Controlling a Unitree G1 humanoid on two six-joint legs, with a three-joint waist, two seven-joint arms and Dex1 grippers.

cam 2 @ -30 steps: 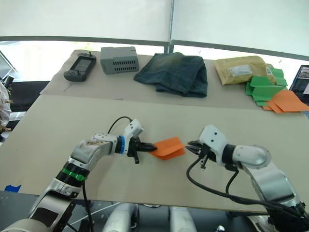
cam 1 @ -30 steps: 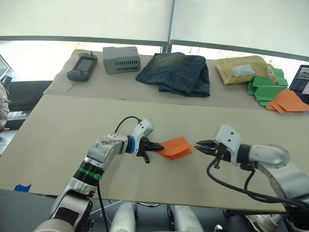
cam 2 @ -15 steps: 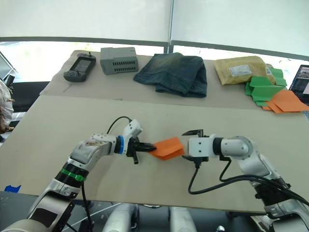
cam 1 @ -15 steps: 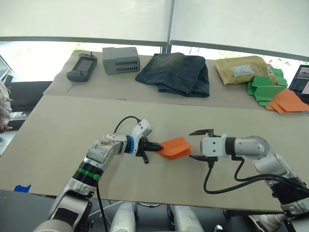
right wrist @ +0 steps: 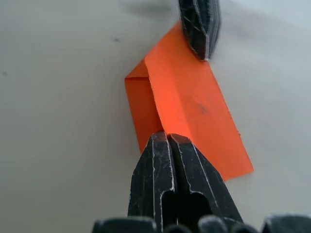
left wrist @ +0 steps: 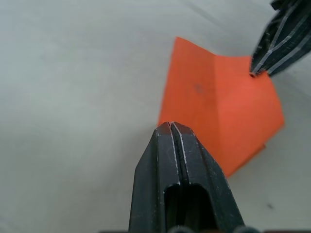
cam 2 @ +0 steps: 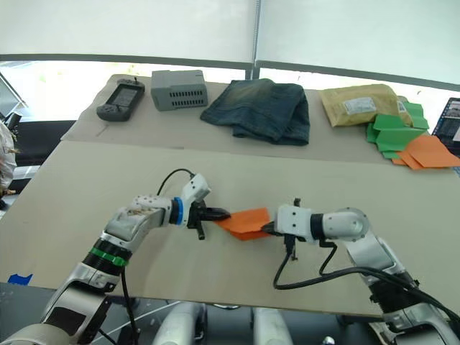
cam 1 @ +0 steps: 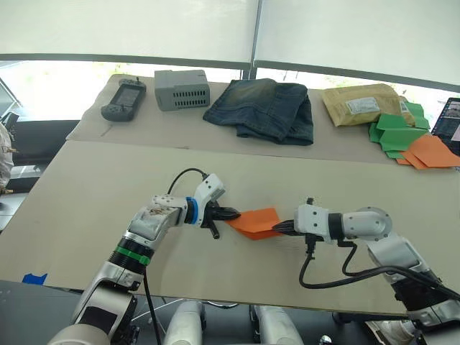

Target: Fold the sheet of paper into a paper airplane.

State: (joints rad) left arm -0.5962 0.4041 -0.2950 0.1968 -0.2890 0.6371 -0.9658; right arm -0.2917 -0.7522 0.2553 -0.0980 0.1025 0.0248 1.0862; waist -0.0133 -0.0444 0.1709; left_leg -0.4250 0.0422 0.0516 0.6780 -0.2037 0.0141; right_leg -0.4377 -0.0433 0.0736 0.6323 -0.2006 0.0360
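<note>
The sheet of paper (cam 1: 256,221) is bright orange and already folded into a flat, roughly four-sided shape with one visible crease running across it and a narrower folded flap along one side. It lies on the near counter (cam 1: 93,187), about midway between left and right, closer to the near edge than to the far edge.

The left gripper (cam 1: 231,213) meets the left end of the sheet; its jaws are pressed together on the paper's edge, as the left wrist view confirms. The right gripper (cam 1: 279,228) meets the right end; its jaws are likewise together, clamped on the paper's edge.

No containers stand on either counter. On the far counter (cam 1: 180,126), from left to right, lie a black handheld device (cam 1: 122,99), a grey vented box (cam 1: 182,89), folded jeans (cam 1: 264,109), a tan padded envelope (cam 1: 361,103), green paper shapes (cam 1: 393,134) and further orange paper (cam 1: 432,152) at the far right.

The near counter surface is bare to the left, right and far side of the sheet. The near edge runs just behind both forearms.
</note>
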